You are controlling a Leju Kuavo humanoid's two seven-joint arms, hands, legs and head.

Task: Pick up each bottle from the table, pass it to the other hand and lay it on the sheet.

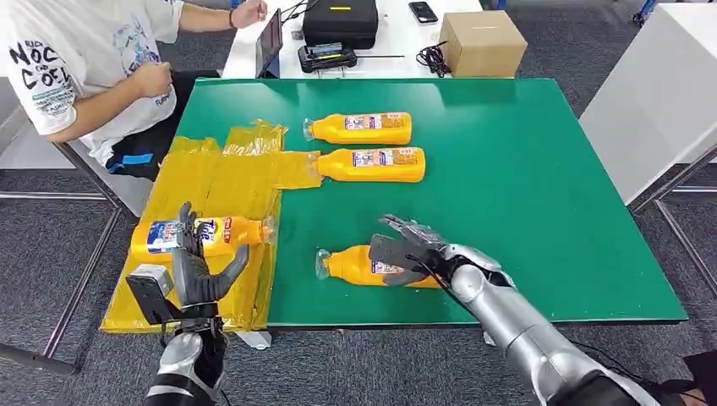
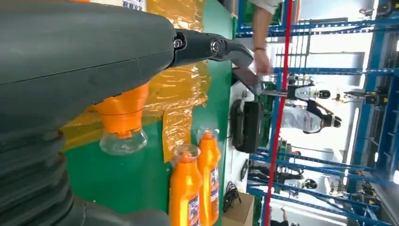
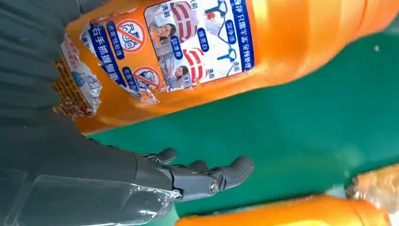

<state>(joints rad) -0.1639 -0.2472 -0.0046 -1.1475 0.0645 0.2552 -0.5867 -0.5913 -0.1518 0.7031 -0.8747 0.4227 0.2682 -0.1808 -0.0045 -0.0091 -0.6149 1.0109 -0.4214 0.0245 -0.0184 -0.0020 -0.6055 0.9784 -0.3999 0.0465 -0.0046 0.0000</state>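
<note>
Several orange detergent bottles lie on the green table (image 1: 524,186). One bottle (image 1: 211,236) rests on the yellow sheet (image 1: 211,178) at the table's left; its clear cap end (image 2: 121,136) points toward the table's middle. My left hand (image 1: 196,272) is open just in front of this bottle, with a finger reaching up across its label. My right hand (image 1: 407,250) hovers with spread fingers (image 3: 207,176) over the near bottle (image 1: 351,266), whose label (image 3: 197,42) lies close by the palm; nothing is gripped. Two more bottles (image 1: 359,128) (image 1: 372,164) lie side by side farther back.
A person (image 1: 76,68) sits at the table's far left corner. Behind the table are a tablet (image 1: 270,42), a black case (image 1: 340,21) and a cardboard box (image 1: 482,42). A white table (image 1: 659,93) stands to the right.
</note>
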